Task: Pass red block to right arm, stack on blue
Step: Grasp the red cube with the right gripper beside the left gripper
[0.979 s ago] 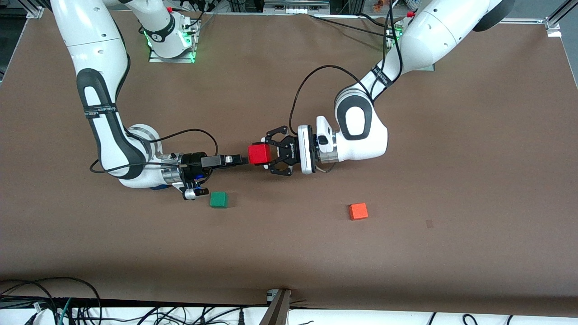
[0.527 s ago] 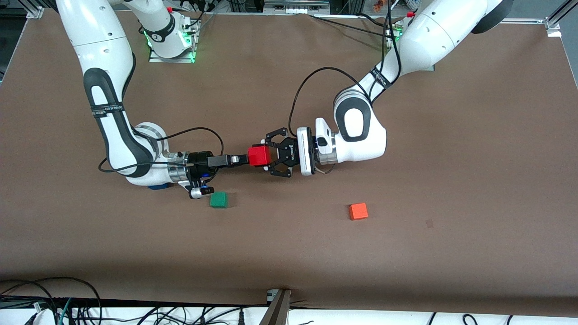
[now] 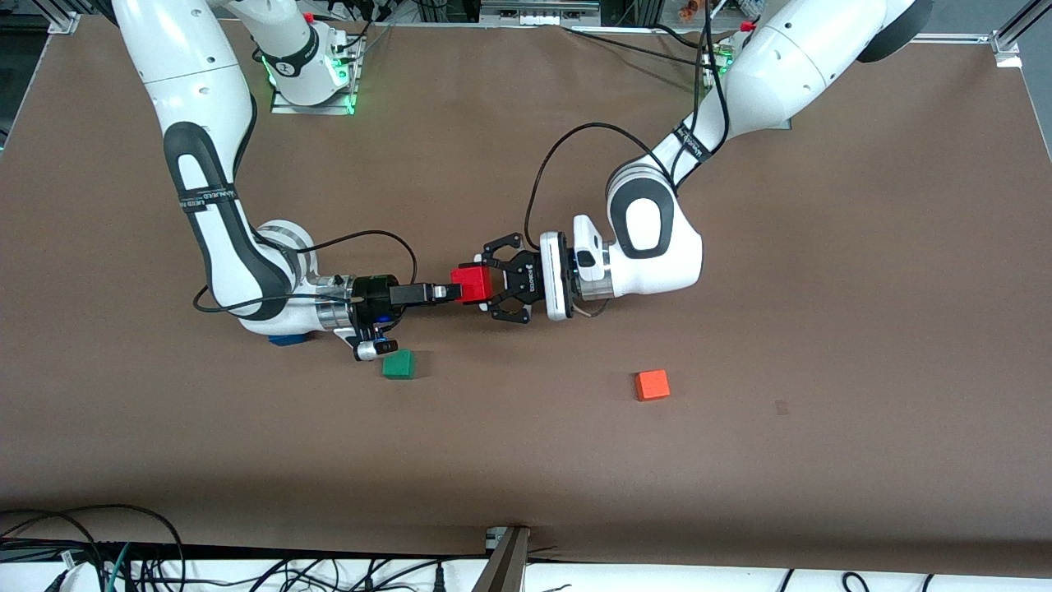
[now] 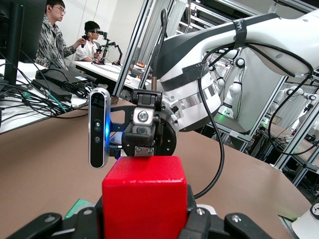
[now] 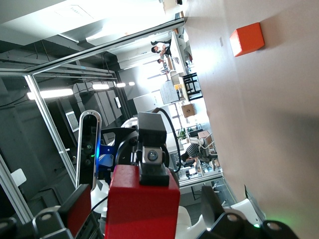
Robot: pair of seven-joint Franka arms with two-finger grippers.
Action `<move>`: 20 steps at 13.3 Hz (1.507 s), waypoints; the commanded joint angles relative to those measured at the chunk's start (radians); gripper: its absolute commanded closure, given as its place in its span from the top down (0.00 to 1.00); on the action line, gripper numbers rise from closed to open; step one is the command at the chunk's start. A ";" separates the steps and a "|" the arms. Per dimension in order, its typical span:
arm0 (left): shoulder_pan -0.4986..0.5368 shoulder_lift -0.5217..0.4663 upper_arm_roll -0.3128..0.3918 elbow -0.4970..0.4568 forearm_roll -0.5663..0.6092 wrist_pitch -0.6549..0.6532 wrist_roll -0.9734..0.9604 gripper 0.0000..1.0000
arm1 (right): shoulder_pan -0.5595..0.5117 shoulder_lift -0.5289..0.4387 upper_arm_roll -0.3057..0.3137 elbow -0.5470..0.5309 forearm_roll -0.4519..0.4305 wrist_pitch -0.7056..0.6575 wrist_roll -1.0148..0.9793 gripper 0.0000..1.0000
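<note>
The red block [image 3: 472,284] hangs above the middle of the table, with my left gripper [image 3: 483,284] shut on it. In the left wrist view the red block [image 4: 144,196] fills the space between the dark fingers [image 4: 197,219]. My right gripper [image 3: 454,292] has come in from the right arm's end, and its open fingers reach around the block. In the right wrist view the red block [image 5: 142,209] sits between the pads [image 5: 82,209] with a gap on each side. A bit of blue [image 3: 283,339] shows on the table under the right arm's wrist, mostly hidden.
A green cube [image 3: 399,363] lies on the brown table just nearer to the camera than the right wrist. An orange-red cube [image 3: 652,384] lies nearer the camera toward the left arm's end, also visible as the orange-red cube [image 5: 246,39].
The right arm has slid its gripper toward the left gripper, so its fingers now straddle the red block. The left gripper has kept its hold and barely moved.
</note>
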 commanded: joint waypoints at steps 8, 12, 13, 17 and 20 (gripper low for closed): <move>-0.010 0.009 0.003 0.013 -0.124 -0.004 0.029 1.00 | 0.003 -0.045 -0.001 -0.041 0.027 -0.007 -0.008 0.40; 0.010 -0.007 0.000 -0.009 -0.125 -0.017 0.029 1.00 | -0.002 -0.045 -0.004 -0.036 0.027 -0.009 -0.004 0.40; 0.034 -0.030 -0.008 -0.032 -0.126 -0.030 0.029 1.00 | -0.002 -0.045 -0.004 -0.035 0.027 -0.009 -0.004 0.40; 0.083 -0.156 -0.011 -0.132 -0.115 -0.031 0.017 1.00 | -0.008 -0.055 -0.026 -0.029 0.008 -0.009 -0.007 0.40; 0.126 -0.250 -0.011 -0.219 -0.111 -0.035 -0.049 1.00 | -0.008 -0.059 -0.073 0.003 -0.103 -0.009 -0.005 0.39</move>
